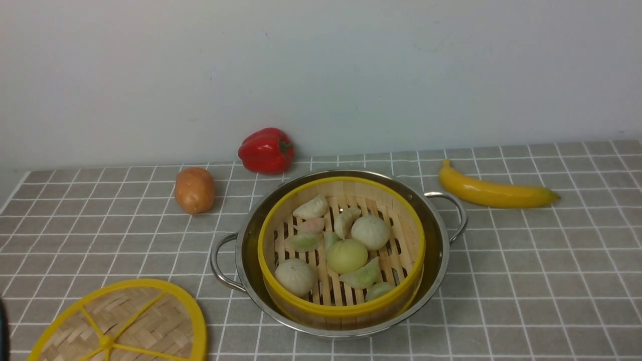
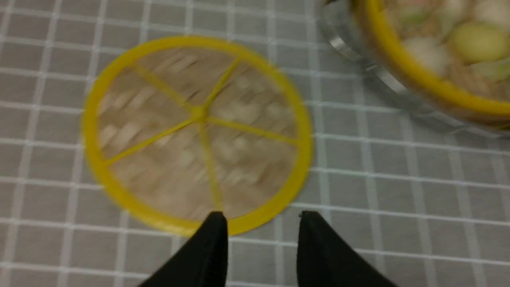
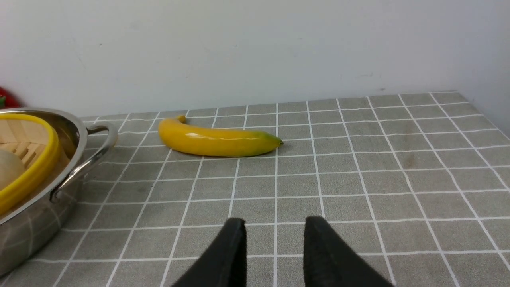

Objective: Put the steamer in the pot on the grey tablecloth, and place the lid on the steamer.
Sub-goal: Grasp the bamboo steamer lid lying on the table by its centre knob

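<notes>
The steamer (image 1: 341, 253), holding dumplings and buns, sits inside the steel pot (image 1: 435, 220) at the middle of the grey tablecloth (image 1: 526, 260). The lid (image 1: 125, 323) lies flat on the cloth at the front left, apart from the pot. In the left wrist view the lid (image 2: 197, 131) lies just beyond my left gripper (image 2: 263, 217), which is open and empty above the cloth by the lid's near rim. The pot's edge and the steamer (image 2: 402, 75) show there too. My right gripper (image 3: 275, 221) is open and empty over bare cloth, to the right of the pot (image 3: 75, 159).
A banana (image 1: 494, 192) lies right of the pot near the back, also in the right wrist view (image 3: 215, 139). A red pepper (image 1: 266, 150) and a potato (image 1: 194, 189) sit behind the pot at the left. A wall stands behind the table.
</notes>
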